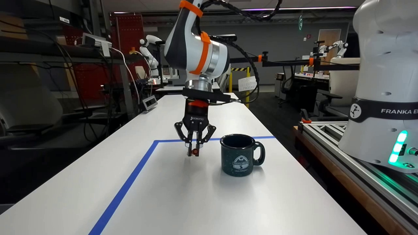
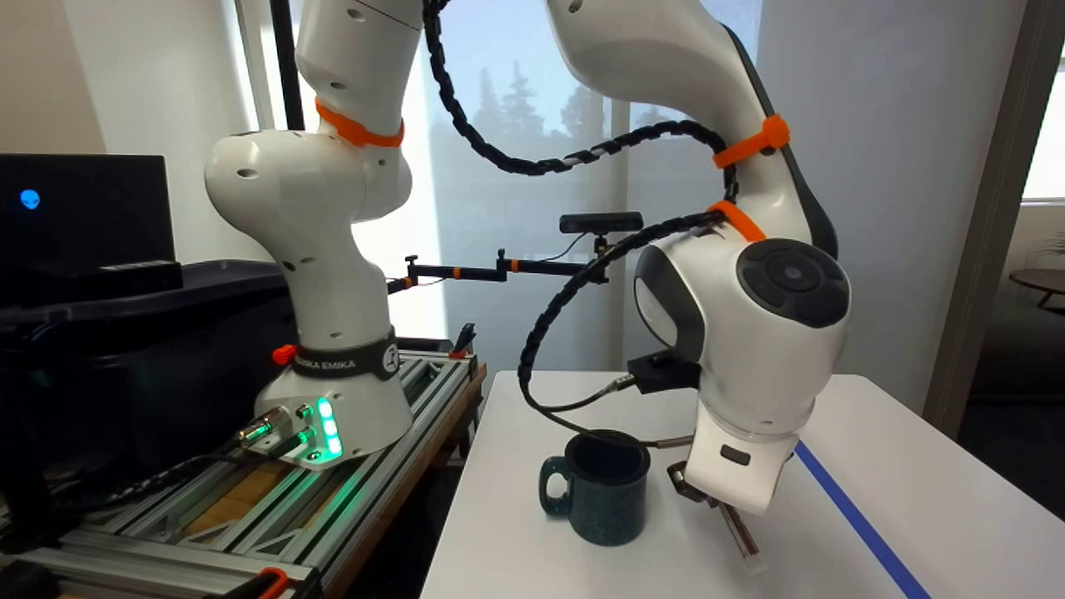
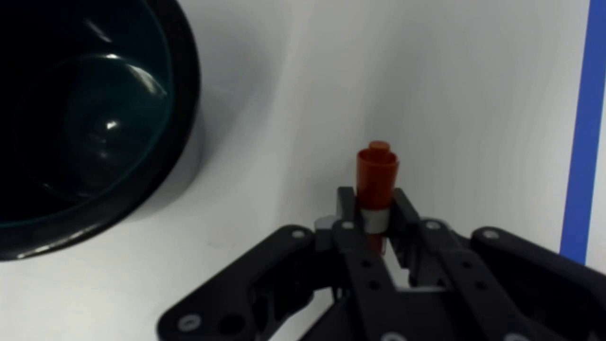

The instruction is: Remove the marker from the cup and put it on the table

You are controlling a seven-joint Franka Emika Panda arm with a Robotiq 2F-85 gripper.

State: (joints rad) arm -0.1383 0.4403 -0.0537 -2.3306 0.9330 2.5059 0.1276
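The cup (image 1: 237,160) is a dark green-black mug standing upright on the white table (image 1: 183,202). It also shows in an exterior view (image 2: 611,499), and in the wrist view its rim (image 3: 184,94) is at the upper left, with nothing seen in the visible inside. My gripper (image 1: 193,152) is low over the table beside the cup, on the side away from the handle. It is shut on the marker (image 3: 377,177), whose red-orange end sticks out past the fingertips. The marker's darker length (image 2: 739,532) slants out below the wrist. Whether it touches the table I cannot tell.
Blue tape (image 1: 130,179) marks lines on the table, also along the right of the wrist view (image 3: 580,142). The white robot base (image 1: 375,130) stands on a metal-edged bench (image 2: 399,466) beside the table. A small grey box (image 1: 150,102) sits on the table's far edge.
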